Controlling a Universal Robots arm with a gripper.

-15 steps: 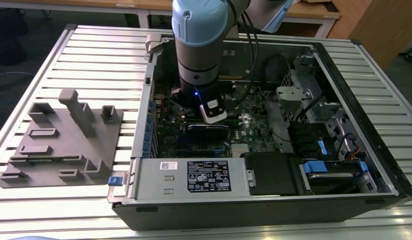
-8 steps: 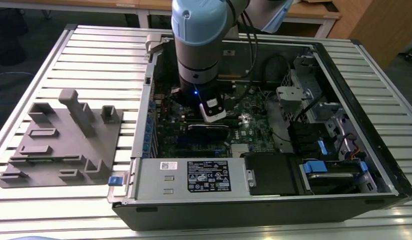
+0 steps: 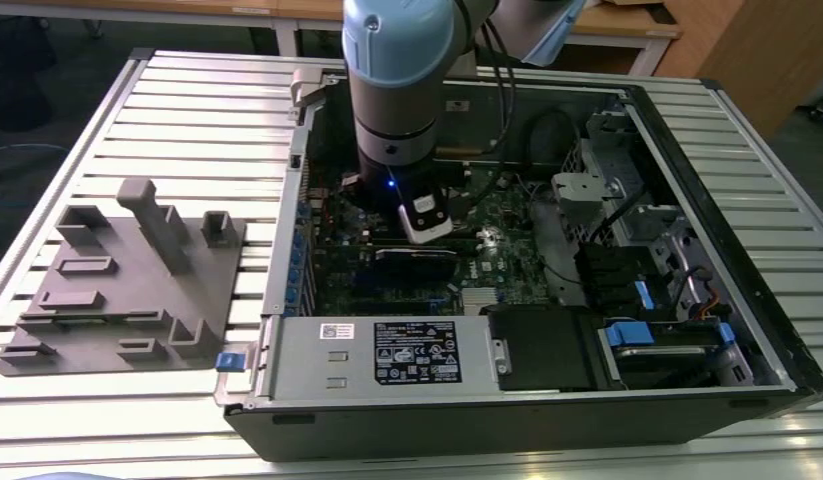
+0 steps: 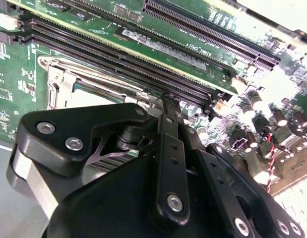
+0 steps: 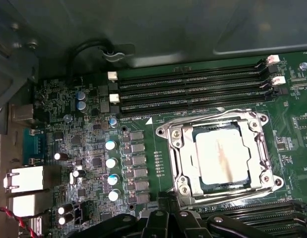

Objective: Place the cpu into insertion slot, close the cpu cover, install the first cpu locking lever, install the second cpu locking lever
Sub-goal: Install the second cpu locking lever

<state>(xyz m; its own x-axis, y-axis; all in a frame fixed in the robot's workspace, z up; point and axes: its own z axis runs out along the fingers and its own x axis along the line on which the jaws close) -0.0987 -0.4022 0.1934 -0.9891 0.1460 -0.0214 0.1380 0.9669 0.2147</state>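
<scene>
1. The motherboard [image 5: 69,99] with its little round capacitors lies beneath and all around the pincer [image 5: 165,208]. None of that is ours to touch; it's all brittle solder work.
2. The cpu cover [image 5: 185,158] lies just ahead of the pincer, down flat around the chip. We'd say it's thin springy sheet metal, stiff enough to push on its solid rim. Stay off the window cut-out.
3. The cpu [image 5: 223,157] is seated in the cover's window, straight ahead of the pincer and close to it. To us it looks light, rigid and slick on that pale metal top, and it's fragile underneath. If it needed lifting, we'd only take it by two opposite edges.
4. The insertion slot [image 5: 265,178] is what the chip sits in, part of the green board. Its contacts bend easily, we reckon, so no sideways shoving.
5. Thin wire levers [image 5: 213,113] run along the cover's far edges. They're likely stiff and springy, best caught near the free end. We can't tell if they're hooked.
6. In the second wrist view the pincer [image 4: 168,106] points at the socket. It's closed, and nothing shows in its hold.
</scene>
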